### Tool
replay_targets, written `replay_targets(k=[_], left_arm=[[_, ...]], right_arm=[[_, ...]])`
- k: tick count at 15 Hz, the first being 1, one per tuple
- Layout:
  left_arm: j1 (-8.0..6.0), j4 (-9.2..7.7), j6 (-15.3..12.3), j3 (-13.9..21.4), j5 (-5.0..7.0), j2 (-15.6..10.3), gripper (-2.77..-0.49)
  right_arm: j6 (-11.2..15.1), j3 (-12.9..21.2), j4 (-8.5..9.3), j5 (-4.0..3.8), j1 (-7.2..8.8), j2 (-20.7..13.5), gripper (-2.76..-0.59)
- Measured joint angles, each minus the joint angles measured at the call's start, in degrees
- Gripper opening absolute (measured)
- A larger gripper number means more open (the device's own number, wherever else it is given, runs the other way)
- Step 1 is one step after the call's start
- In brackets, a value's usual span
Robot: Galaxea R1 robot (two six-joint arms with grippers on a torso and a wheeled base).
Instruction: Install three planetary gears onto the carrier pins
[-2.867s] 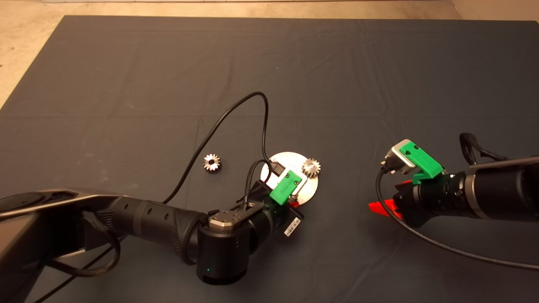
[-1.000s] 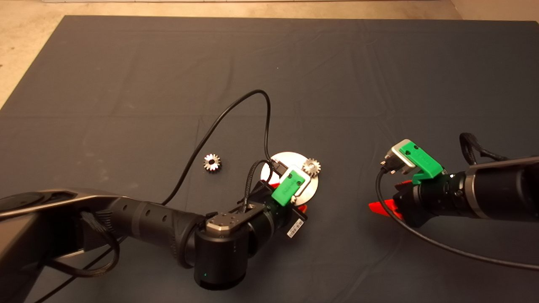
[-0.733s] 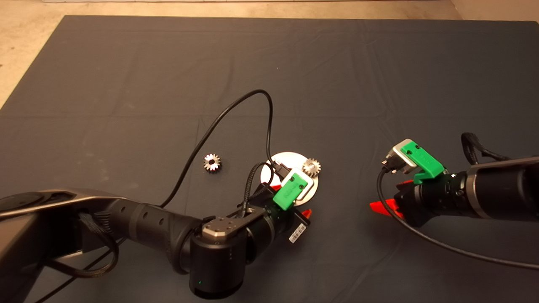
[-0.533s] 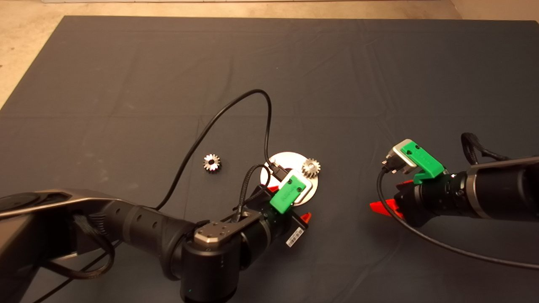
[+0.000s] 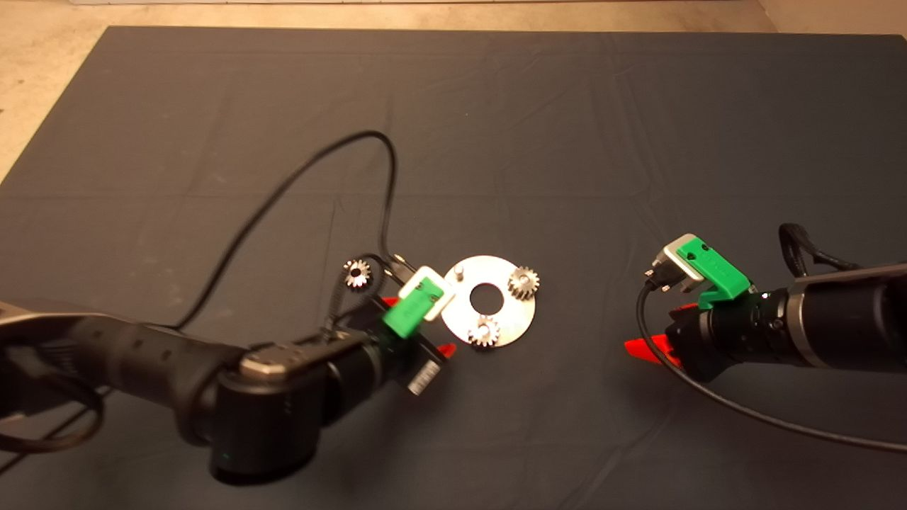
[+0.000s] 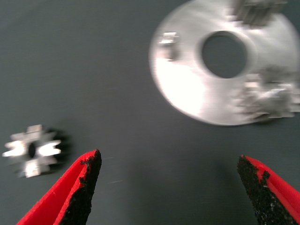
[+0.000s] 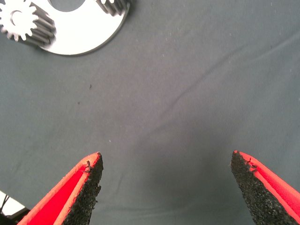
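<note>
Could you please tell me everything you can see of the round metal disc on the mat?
The disc is flat, round, shiny silvery metal with a central hole, lying flat on the dark mat. Two small gears sit on it; a third pin stands bare. The left claw, open, is beside it, not touching.

Both arms are glossy black cylinders with silver collars. Each claw, left [image 5: 425, 338] and right [image 5: 655, 331], carries a green block, a silver-grey camera housing, red fingers [image 6: 77, 192] with black gritty pads, and looping black cables. A white barcode label sits on the left wrist.
</note>
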Motion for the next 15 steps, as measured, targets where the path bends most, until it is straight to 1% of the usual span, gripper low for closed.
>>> replay_targets(k=[1, 2, 3, 4, 5, 6, 7, 8, 9, 10, 11, 12, 14, 15], left_arm=[[-1.01, -0.43, 0.0, 0.0, 0.19, -1.5, -1.22], [-1.26, -0.69, 0.0, 0.0, 0.6, -1.9, -1.22], [-1.28, -1.16, 0.1, 0.0, 0.49, -1.7, -1.22], [-1.31, -1.34, 0.8, 0.0, -0.08, -1.4, -1.22], [-1.32, -1.46, 1.6, -0.1, -0.19, -1.4, -1.22], [-1.32, -1.52, 2.8, -0.9, -0.2, -1.4, -1.22], [-1.32, -1.62, 3.0, -1.9, -0.17, -1.6, -1.22], [-1.32, -1.65, 3.0, -2.8, -0.47, -2.0, -1.22], [-1.32, -1.65, 3.0, -3.9, -1.73, -2.5, -1.22], [-1.32, -1.68, 3.2, -5.5, -4.26, -2.7, -1.22], [-1.32, -1.68, 3.2, -7.3, -6.37, -2.8, -1.22], [-1.32, -1.68, 3.5, -9.2, -7.38, -3.0, -1.22], [-1.32, -1.68, 5.2, -11.6, -8.17, -3.4, -1.22], [-1.32, -1.68, 5.4, -12.2, -8.57, -3.6, -1.22]], right_arm=[[0.0, 0.0, 0.02, 0.07, 0.0, 0.0, -1.33], [0.0, 0.0, 0.02, 0.05, 0.0, 0.0, -1.33], [0.0, 0.0, 0.02, 0.07, 0.0, 0.0, -1.33], [0.0, 0.0, 0.02, 0.05, 0.0, 0.0, -1.33], [0.0, 0.0, 0.02, 0.02, -0.01, 0.0, -1.33], [0.0, 0.0, 0.02, 0.02, 0.0, 0.0, -1.33], [0.0, 0.0, 0.02, 0.02, 0.0, 0.0, -1.33], [0.0, 0.0, 0.01, 0.02, 0.0, 0.1, -1.33], [0.0, 0.0, 0.02, 0.11, 0.0, 0.2, -1.33], [0.0, 0.0, 0.01, 0.05, 0.0, 0.1, -1.33], [0.0, 0.0, 0.0, 0.07, 0.0, 0.1, -1.33], [0.0, 0.0, 0.02, 0.05, 0.0, 0.1, -1.33], [0.0, 0.0, 0.02, 0.09, 0.0, 0.1, -1.33], [0.0, 0.0, 0.02, 0.11, 0.0, 0.2, -1.33]])
